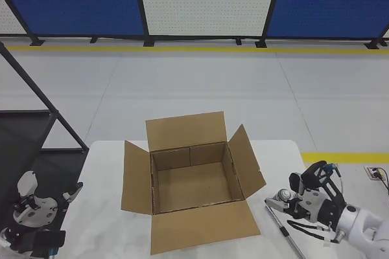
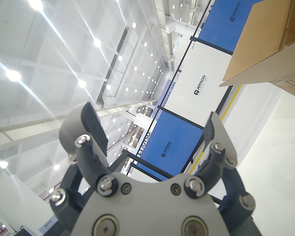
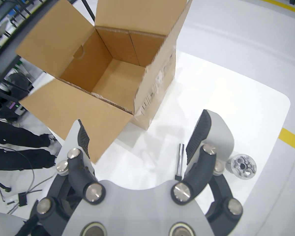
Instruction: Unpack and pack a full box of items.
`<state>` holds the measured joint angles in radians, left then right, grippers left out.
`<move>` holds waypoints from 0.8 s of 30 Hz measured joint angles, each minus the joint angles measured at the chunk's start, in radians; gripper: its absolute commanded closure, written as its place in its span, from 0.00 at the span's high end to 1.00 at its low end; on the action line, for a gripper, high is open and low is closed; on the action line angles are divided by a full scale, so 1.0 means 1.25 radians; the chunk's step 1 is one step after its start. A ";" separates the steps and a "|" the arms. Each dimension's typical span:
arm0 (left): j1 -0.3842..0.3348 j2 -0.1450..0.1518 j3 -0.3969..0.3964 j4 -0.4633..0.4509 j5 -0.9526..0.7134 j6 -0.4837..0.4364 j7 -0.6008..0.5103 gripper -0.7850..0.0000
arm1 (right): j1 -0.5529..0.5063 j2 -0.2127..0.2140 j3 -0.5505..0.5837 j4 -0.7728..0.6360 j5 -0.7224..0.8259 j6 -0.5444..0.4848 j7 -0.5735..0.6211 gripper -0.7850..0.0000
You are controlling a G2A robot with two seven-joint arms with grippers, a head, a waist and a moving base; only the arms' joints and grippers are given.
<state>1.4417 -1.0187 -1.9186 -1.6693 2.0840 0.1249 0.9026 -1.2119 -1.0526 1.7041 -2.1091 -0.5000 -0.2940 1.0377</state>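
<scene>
The box (image 1: 135, 178) is sitting open in the middle of the bench (image 1: 279, 155). All four of its flaps are splaying outward and its plain cardboard interior is lying bare, so unpacking is looking finished and packing is falling due. The right pincer (image 3: 142, 119) is hovering with its fingers apart near the bench's right edge, over a metal rod (image 3: 180, 158), with a round metal part (image 3: 241, 166) just beside it. The next move is calling for lowering and closing around the round part. The left pincer (image 2: 150, 111) is also gaping, pointing upward beyond the bench's left edge.

Pale grey floor (image 1: 246, 90) with yellow lines (image 1: 201, 48), blue and white partition panels (image 1: 78, 16), black rack (image 1: 19, 139), bright ceiling lights (image 2: 35, 4).
</scene>
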 measured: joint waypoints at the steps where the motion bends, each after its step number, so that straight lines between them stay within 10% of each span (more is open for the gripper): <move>1: 0.000 0.000 0.000 0.000 0.000 0.000 0.000 1.00 | 0.029 0.001 -0.009 0.005 0.025 0.022 0.021 1.00; 13: 0.000 0.000 0.000 0.000 0.000 0.000 0.000 1.00 | 0.308 0.003 -0.207 0.177 0.044 0.211 0.180 1.00; 24: 0.000 0.000 0.000 0.000 0.000 0.000 0.000 1.00 | 0.335 0.004 -0.220 0.201 0.020 0.243 0.195 1.00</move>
<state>1.4417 -1.0187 -1.9186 -1.6693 2.0840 0.1249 0.9026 -0.7926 -1.0471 1.4289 -1.8577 -0.4746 0.0098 1.2817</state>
